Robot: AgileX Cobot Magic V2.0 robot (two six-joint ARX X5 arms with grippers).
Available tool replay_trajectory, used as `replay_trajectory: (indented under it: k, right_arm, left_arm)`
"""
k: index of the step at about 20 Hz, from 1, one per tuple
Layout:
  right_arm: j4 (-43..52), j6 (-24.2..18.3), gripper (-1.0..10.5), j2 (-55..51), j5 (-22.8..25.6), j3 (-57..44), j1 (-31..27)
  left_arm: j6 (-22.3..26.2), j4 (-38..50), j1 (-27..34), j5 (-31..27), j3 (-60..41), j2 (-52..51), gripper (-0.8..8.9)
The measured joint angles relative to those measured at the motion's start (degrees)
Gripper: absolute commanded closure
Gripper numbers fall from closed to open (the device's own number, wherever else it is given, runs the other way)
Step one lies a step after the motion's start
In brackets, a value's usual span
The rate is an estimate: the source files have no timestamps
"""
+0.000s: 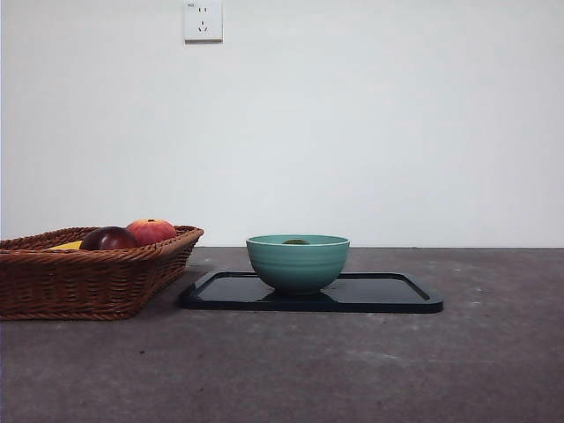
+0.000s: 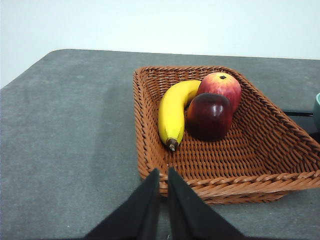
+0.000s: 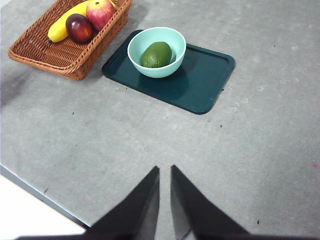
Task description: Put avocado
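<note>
Right wrist view alone shows avocado (image 3: 156,54) fully inside bowl (image 3: 145,69); both grippers nearly closed, empty.

You have a desk (image 1: 493,352) carrying two groups, side by side. In the front view, the basket (image 1: 88,282) stands at the left and the tray (image 1: 388,295) to its right, the two just beside each other. The bowl (image 1: 297,262) sits on the tray, toward the end nearest the basket. The avocado (image 3: 156,54) lies inside the bowl. In the basket you find a banana (image 2: 173,112), a peach-like fruit (image 2: 220,86) and a dark round fruit (image 2: 209,116), crowded together at its far end; the round fruit touches both neighbours. A wall socket (image 1: 203,20) sits on the wall behind, above the basket side.
</note>
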Motion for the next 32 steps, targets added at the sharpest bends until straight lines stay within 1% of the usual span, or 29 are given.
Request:
replay_trajectory:
  k: [10, 12, 14, 15, 17, 18, 21, 24, 28, 30, 32]
  right_arm:
    - [0.00, -0.11, 9.1, 0.00, 0.20, 0.00, -0.02]
    - [0.17, -1.95, 9.1, -0.44, 2.19, 0.00, -1.60]
    - [2.93, -5.40, 9.1, -1.62, 5.77, -1.01, -5.51]
    - [6.19, -7.48, 9.1, -2.49, 8.39, -2.56, -7.96]
    - [15.61, -11.65, 9.1, -4.94, 14.49, -8.46, -13.57]
    - [20.17, -13.25, 9.1, -6.60, 16.11, -12.04, -16.41]
    - [34.10, -15.19, 9.1, -11.61, 16.44, -23.93, -25.00]
    - [48.65, -15.26, 9.1, -15.82, 15.80, -36.89, -33.00]
    - [55.54, -14.19, 9.1, -18.97, 15.21, -45.24, -38.51]
    - [57.22, -13.77, 9.1, -19.96, 14.51, -48.09, -41.07]
    - [57.99, -13.60, 9.1, -20.76, 12.66, -50.14, -43.47]
  left_arm:
    - [0.02, 0.00, 0.00, 0.02, 0.00, 0.00, 7.88]
    - [0.02, 0.00, 0.00, 0.02, 0.00, 0.00, 7.88]
    - [0.02, 0.00, 0.00, 0.02, 0.00, 0.00, 7.88]
    - [0.02, 0.00, 0.00, 0.02, 0.00, 0.00, 7.88]
    - [0.02, 0.00, 0.00, 0.00, 0.00, 0.00, 7.88]
    - [0.02, 0.00, 0.00, 0.02, 0.00, 0.00, 7.88]
    - [0.02, 0.00, 0.00, 0.00, 0.00, 0.00, 7.88]
    - [0.02, 0.00, 0.00, 0.00, 0.00, 0.00, 7.88]
    - [0.02, 0.00, 0.00, 0.00, 0.00, 0.00, 7.88]
    - [0.02, 0.00, 0.00, 0.00, 0.00, 0.00, 7.88]
    - [0.02, 0.00, 0.00, 0.00, 0.00, 0.00, 7.88]
